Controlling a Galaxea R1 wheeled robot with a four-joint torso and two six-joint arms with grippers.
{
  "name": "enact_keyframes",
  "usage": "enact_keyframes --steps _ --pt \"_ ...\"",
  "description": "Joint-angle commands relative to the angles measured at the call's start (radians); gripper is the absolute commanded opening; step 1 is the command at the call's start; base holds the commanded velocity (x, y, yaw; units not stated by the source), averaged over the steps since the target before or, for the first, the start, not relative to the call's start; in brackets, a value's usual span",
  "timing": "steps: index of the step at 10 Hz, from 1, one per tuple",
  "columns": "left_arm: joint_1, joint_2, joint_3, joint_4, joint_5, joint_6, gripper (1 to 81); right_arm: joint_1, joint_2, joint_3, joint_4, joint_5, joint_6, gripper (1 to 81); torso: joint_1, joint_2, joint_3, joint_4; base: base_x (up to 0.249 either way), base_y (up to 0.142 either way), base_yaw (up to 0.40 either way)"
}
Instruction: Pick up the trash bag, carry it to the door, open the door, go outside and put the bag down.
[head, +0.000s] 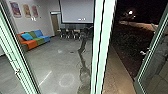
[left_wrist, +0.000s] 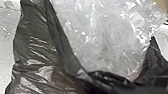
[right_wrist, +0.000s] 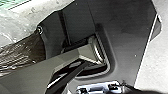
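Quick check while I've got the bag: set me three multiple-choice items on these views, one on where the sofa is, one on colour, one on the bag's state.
1. Where is the sofa?
A) Outside
B) Along the wall with the posters
C) Directly beneath the screen

2. Its colours?
A) Orange, green, blue
B) Black, white
C) Pink, yellow

3. The trash bag's mouth?
A) Tied shut
B) Taped over
C) Open

Answers:
1: B, the head view shows it indoors, lower on that wall.
2: A, those colours run along it.
3: C, the left wrist view shows clear plastic between its dark edges.
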Motion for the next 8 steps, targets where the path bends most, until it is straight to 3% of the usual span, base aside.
enact_keyframes --steps 1,8 --pt "-0.039 0.003 -0.01 0.01 0.065 0.008 1.0 0.04 0.015 0.002 -0.019 -0.066 -0.003 81.1 0.0 0.0 -0.001 0.0 0.0 0.0 0.0" --pt "-0.039 0.015 -0.02 0.007 0.065 0.006 1.0 0.039 0.083 -0.076 -0.061 -0.066 -0.003 81.1 -0.002 -0.002 0.011 0.0 0.0 0.0 0.0"
